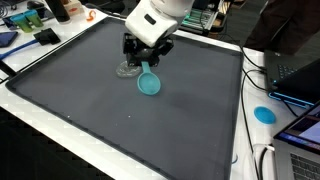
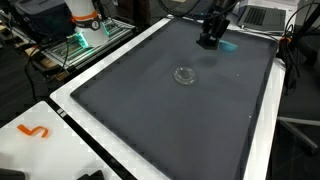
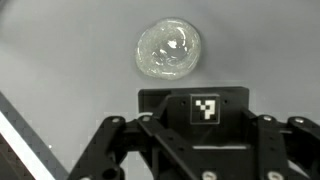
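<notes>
A: Where is the claw (image 1: pixel 147 58)?
B: Upper middle of the frame, holding the teal scoop (image 1: pixel 149 83) up over the dark table (image 1: pixel 90 100)
A: And the clear blob (image 2: pixel 185 75)?
B: Near it, untouched; I judge only the scoop is lifted

A dark grey mat (image 1: pixel 90 100) covers a white table (image 2: pixel 70 125). Toward the mat's far side lies a clear round blob (image 1: pixel 128 70) and, near it, the gripper holds up a teal scoop (image 1: pixel 148 84). A blue disc (image 1: pixel 264 114) lies on the table's right margin.
</notes>
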`<state>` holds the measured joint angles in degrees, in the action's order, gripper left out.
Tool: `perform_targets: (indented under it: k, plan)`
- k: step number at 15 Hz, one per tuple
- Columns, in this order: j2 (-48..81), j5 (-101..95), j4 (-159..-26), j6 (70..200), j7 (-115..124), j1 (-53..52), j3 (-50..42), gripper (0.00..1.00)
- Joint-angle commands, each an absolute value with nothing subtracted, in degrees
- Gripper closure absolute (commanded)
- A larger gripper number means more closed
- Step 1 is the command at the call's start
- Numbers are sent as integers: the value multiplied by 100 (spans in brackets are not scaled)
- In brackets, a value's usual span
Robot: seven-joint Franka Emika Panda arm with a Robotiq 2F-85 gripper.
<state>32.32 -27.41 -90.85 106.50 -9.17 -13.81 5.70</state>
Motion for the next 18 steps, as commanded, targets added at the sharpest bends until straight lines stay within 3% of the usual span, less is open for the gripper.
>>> perform_targets:
  k: [1, 18]
  plan:
    - [3392, -2772, -8795, 10430, -861, -1441, 493, 69]
    - [3669, -2038, -7919, 10435, -1413, -959, 494, 69]
